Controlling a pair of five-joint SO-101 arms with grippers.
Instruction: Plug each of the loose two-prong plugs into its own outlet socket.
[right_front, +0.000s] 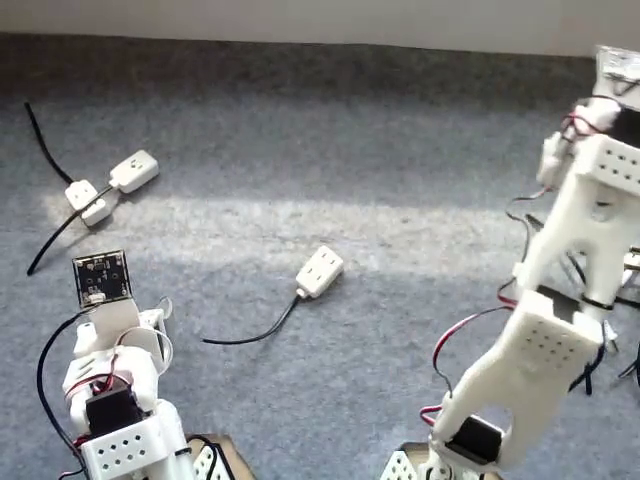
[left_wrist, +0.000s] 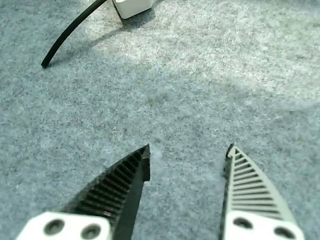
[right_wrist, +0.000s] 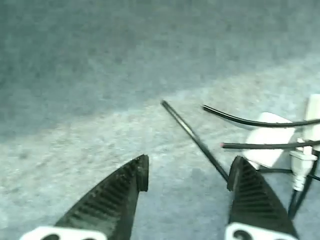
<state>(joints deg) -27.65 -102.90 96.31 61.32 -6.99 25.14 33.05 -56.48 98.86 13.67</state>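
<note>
A white outlet socket (right_front: 320, 270) with a black cord (right_front: 255, 333) lies mid-carpet. Two more white pieces (right_front: 133, 170) (right_front: 88, 200) lie close together at the far left, each with a black cord. My left gripper (left_wrist: 188, 150) hangs open over bare carpet with nothing between its fingers. Ahead of it is a white body (left_wrist: 131, 6) with a black cord (left_wrist: 75, 27). My right gripper (right_wrist: 190, 161) is open and holds nothing. A thin black cord (right_wrist: 192, 137) runs past its fingertip (right_wrist: 239, 167) to a white plug body (right_wrist: 270, 137).
The left arm (right_front: 110, 400) stands at the near left, its camera board (right_front: 100, 277) on top. The large right arm (right_front: 560, 330) fills the right side, trailing red and black wires. Grey carpet (right_front: 300, 150) covers the table, with open room across the far middle.
</note>
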